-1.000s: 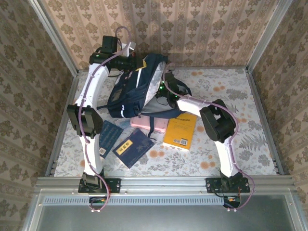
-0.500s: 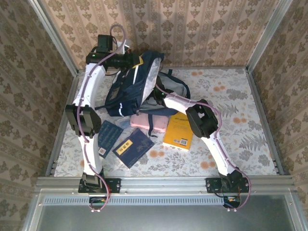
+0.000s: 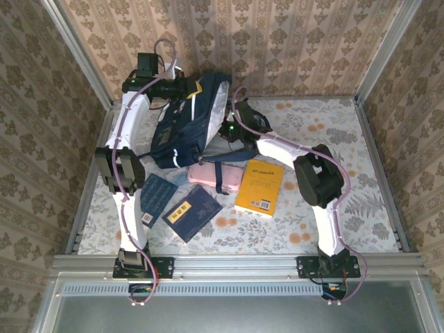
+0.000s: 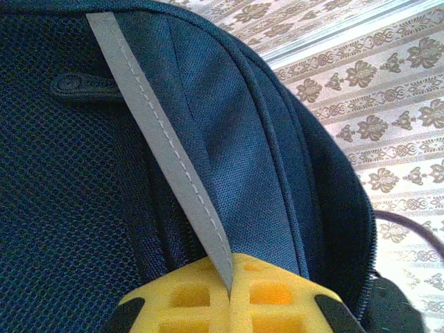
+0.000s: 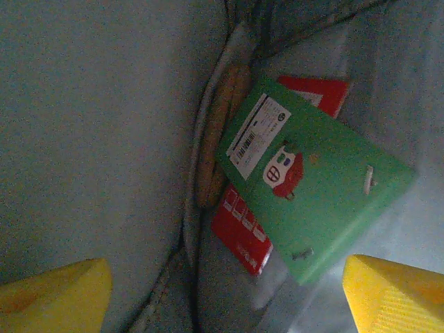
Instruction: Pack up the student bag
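The student bag (image 3: pixel 182 132), dark navy with a thin white stripe, is held up at the back of the table. My left gripper (image 3: pixel 189 90) is shut on it at its top. In the left wrist view the yellow fingers (image 4: pixel 277 298) pinch a grey strip (image 4: pixel 159 139) sewn onto the navy fabric (image 4: pixel 250 139). My right gripper (image 3: pixel 225 133) is at the bag's mouth. It stands open (image 5: pixel 225 298) with nothing between its fingers. Inside, against the grey lining (image 5: pixel 90 125), a green book (image 5: pixel 312 201) lies on a red one (image 5: pixel 243 236).
On the table in front of the bag lie a pink pencil case, a yellow book (image 3: pixel 260 186) and two navy books (image 3: pixel 193 211) (image 3: pixel 158 195). Patterned walls close in the back and sides. Floral table surface (image 3: pixel 361 159) lies to the right.
My right gripper has opened; its arm pushed toward the bag's mouth, then drew back a little. The left arm has pulled the bag's top slightly to the left.
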{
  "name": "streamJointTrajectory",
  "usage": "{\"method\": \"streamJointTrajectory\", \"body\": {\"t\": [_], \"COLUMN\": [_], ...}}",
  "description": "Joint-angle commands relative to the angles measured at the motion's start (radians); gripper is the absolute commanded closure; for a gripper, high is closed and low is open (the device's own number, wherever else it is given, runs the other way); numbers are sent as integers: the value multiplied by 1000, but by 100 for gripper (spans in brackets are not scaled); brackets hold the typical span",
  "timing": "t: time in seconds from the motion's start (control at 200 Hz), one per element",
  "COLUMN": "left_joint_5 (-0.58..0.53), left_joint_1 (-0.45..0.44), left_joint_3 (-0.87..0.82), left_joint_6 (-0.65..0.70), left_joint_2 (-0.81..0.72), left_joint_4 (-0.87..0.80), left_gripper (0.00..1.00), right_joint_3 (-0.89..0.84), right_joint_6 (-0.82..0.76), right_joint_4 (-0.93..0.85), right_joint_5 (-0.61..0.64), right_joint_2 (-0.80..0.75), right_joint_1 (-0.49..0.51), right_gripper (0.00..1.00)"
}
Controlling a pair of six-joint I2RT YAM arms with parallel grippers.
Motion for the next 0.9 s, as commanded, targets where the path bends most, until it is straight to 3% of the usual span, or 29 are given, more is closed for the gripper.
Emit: {"method": "streamJointTrajectory", "body": {"t": [0.0, 0.345, 0.465, 0.53, 0.645, 0.775, 0.895], "left_joint_5": [8, -64, -98, -147, -237, -353, -420], "left_joint_1": [22, 9, -11, -26, -40, -39, -40], "left_joint_3": [39, 39, 55, 22, -81, -224, -483], "left_joint_6": [8, 24, 54, 80, 122, 143, 114], "left_joint_2": [-4, 27, 46, 10, -123, -297, -497], "left_joint_4": [48, 52, -9, -33, -40, -56, 3], "left_gripper": [100, 100, 85, 64, 44, 37, 33], "right_joint_3": [-65, -398, -485, -537, -614, -667, -659], "right_joint_6": [-118, -137, -189, -212, -276, -377, -485], "right_joint_4": [-102, -24, -72, -97, -142, -178, -239], "right_joint_5": [91, 157, 209, 231, 250, 220, 198], "right_joint_2": [-120, -432, -544, -601, -682, -745, -723], "right_joint_1": [-6, -37, -27, -25, -5, 51, 130], "right_gripper": [13, 22, 24, 25, 26, 27, 27]}}
